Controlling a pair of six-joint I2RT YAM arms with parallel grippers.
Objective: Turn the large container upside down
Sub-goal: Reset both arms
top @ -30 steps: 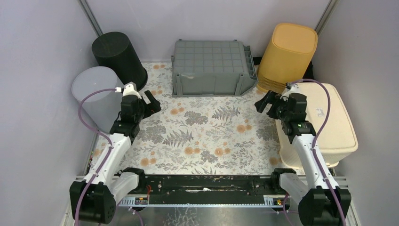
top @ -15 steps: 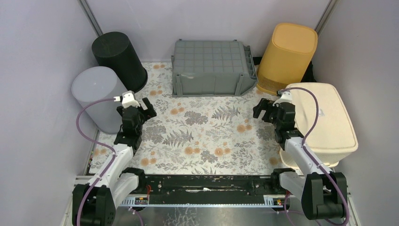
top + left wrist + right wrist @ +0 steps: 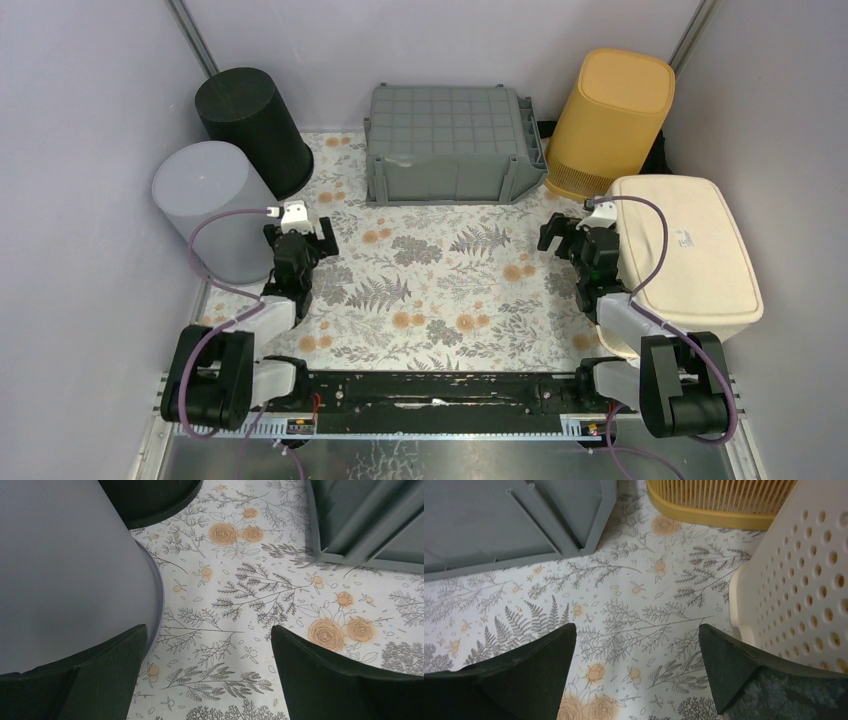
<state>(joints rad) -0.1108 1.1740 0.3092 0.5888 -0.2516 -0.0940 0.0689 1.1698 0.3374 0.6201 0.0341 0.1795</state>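
The large grey storage bin (image 3: 450,140) stands at the back centre with its gridded base facing up; it also shows in the left wrist view (image 3: 370,515) and the right wrist view (image 3: 499,520). My left gripper (image 3: 303,238) is open and empty, low over the floral mat beside a grey cylinder bin, well short of the grey bin; its jaws (image 3: 210,650) stand wide apart. My right gripper (image 3: 563,236) is open and empty, low over the mat next to a cream basket; its jaws (image 3: 636,650) stand wide apart.
A black round bin (image 3: 250,115) and a grey cylinder bin (image 3: 205,205) stand upturned at the left. A yellow slatted basket (image 3: 610,115) and a cream perforated basket (image 3: 690,260) stand upturned at the right. Walls close in on both sides.
Both arms have drawn back toward their bases and dropped lower over the mat. Both grippers stay open and empty. The grey bin has not moved.
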